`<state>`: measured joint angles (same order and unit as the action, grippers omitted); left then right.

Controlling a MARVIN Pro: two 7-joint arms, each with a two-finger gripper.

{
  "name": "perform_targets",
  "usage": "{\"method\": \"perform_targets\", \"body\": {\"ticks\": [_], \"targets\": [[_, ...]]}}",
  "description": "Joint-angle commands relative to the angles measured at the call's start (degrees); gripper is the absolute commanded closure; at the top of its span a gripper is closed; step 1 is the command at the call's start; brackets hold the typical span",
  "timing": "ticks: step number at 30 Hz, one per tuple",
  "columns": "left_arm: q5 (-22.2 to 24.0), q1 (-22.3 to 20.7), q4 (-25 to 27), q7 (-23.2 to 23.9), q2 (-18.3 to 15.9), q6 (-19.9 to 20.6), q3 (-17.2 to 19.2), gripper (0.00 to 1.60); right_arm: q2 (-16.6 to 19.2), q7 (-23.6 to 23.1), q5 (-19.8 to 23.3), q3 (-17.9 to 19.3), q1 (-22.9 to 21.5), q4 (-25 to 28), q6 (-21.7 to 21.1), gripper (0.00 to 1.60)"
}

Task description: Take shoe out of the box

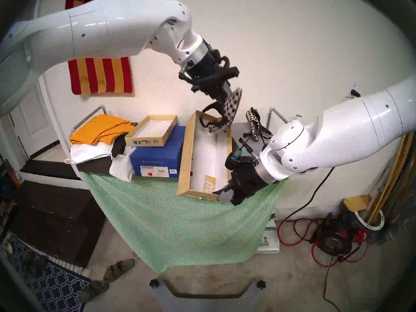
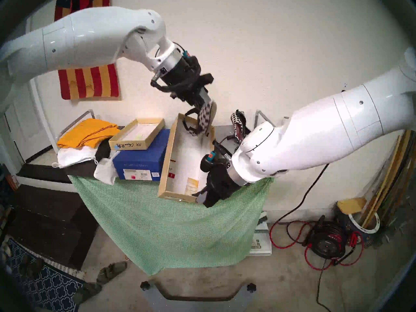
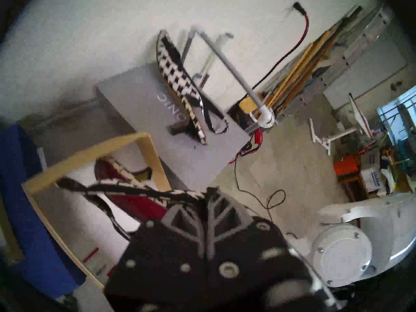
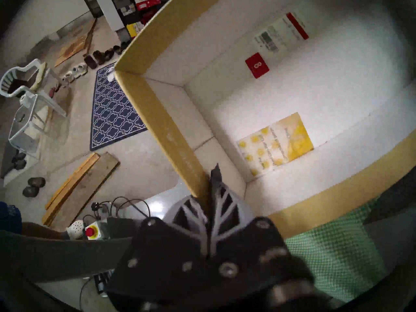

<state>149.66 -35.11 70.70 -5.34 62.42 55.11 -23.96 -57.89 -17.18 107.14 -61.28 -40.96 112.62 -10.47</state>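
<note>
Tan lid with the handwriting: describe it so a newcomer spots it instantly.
Start at the green mesh cloth draped over the table, then find the blue rectangular shoebox at its back left edge. The shallow tan cardboard lid sits on top of it, white inside up. Unlike the deep tan cardboard box beside it, it is tray-thin with black handwriting on its front.

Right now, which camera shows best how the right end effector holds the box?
Right wrist: the right end effector shows close up, shut on the box at its near wall. Both head views show that grip small and from the side; the left wrist view misses it.
</note>
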Motion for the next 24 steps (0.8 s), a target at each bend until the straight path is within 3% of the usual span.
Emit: {"method": "perform_targets", "body": {"ticks": [1,10,15,16,24], "targets": [[0.59,-4.81,-4.72,1.58,-6.23,-0.11,1.32,1.6,2.08,-2.35,-0.04,-3.43,-0.3,2.65,-2.13,1.6],[-0.31,-2.48,-11.21,4.91,-4.39,-0.11,-2.75,1.6,6.54,-4.16,-1.63,-8.43,-5.61,5.84,-3.02,1.6],[-1.2,-2.92,-12.36,6.73,-3.58,-0.11,-6.24,1.6,8.12,-1.35,-3.49,-10.25,-5.81,7.16,-0.69,1.6],[-1.3,-2.8,-12.36,6.75,-3.67,-0.11,-6.5,1.6,8.49,1.52,-4.47,-10.2,-6.02,7.45,1.06,1.6],[-2.09,-2.1,-11.82,6.77,-3.45,-0.11,-8.2,1.6,10.59,7.84,-6.57,-4.28,-8.62,7.13,8.87,1.6]]}}
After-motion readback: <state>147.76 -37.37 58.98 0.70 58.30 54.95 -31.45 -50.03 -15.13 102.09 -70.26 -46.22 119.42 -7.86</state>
